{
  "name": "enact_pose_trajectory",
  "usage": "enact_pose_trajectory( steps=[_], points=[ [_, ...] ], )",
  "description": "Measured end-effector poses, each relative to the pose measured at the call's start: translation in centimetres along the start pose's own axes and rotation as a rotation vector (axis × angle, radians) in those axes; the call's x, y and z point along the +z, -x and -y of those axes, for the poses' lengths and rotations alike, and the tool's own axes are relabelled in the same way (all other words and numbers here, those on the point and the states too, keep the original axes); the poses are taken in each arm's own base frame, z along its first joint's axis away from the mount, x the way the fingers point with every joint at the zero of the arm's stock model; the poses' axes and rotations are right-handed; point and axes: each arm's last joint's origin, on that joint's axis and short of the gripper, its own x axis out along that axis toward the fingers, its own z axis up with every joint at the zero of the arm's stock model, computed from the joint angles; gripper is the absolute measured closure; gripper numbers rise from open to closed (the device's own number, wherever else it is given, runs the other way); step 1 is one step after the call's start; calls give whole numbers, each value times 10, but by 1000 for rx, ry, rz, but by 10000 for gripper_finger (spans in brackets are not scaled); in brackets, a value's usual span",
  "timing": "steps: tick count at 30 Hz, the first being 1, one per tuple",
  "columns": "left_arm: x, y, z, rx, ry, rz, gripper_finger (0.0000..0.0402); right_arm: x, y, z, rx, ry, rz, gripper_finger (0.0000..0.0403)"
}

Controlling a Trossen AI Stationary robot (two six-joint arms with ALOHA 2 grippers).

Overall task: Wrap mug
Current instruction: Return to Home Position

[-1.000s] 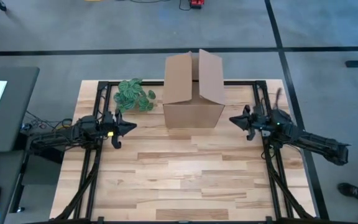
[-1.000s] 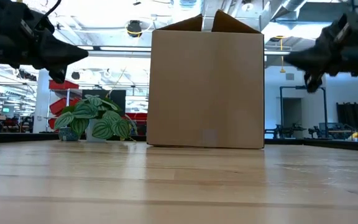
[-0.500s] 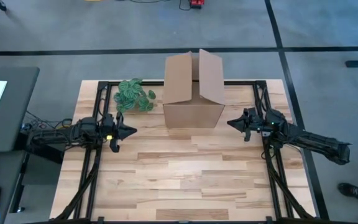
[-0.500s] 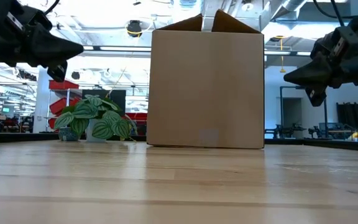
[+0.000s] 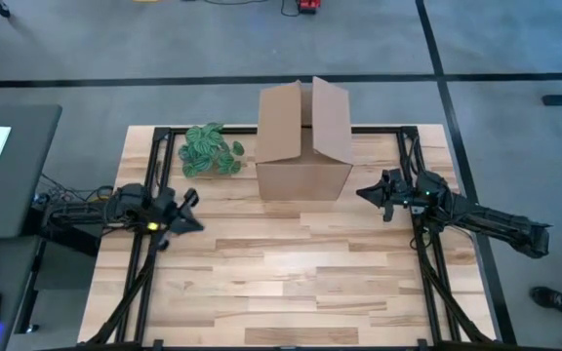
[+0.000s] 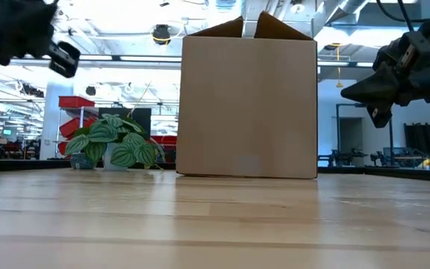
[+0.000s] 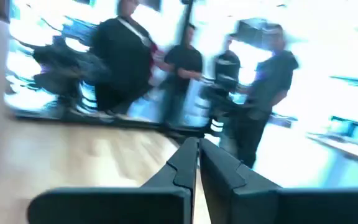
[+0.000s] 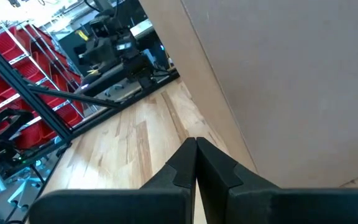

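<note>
No mug shows in any view. A tall cardboard box [image 5: 303,141] with its top flaps up stands on the table at the far middle. My left gripper [image 5: 194,221] hovers shut over the table's left side, left of the box and nearer than it; its fingers [image 7: 197,155] hold nothing. My right gripper [image 5: 363,193] hovers shut just right of the box's near right corner, with its fingertips [image 8: 196,149] close to the box wall [image 8: 291,81] and nothing between them.
A small potted plant [image 5: 211,149] with green leaves stands at the far left beside the box. Bare wooden table [image 5: 291,273] spreads between the arms and toward the near edge. Several people stand in the room beyond the table in the left wrist view.
My left gripper has drawn back toward the table's left edge and swung its tips toward the near edge, turning about its wrist. My right gripper has dropped a little and eased toward the box, then stayed still. Box and plant have not moved.
</note>
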Motion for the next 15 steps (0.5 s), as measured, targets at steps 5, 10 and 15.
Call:
enact_pose_trajectory(
  steps=[5, 10, 15],
  points=[
    [0, -1, 2, -67, 92, -41, 402, 0, 0, 0, 1, 1, 2, 403],
    [-5, -1, 1, -36, 128, -94, 402, 0, 0, 0, 1, 1, 2, 403],
    [-8, 0, 0, -19, 150, -140, 402, 0, 0, 0, 2, 0, 2, 403]
  ],
)
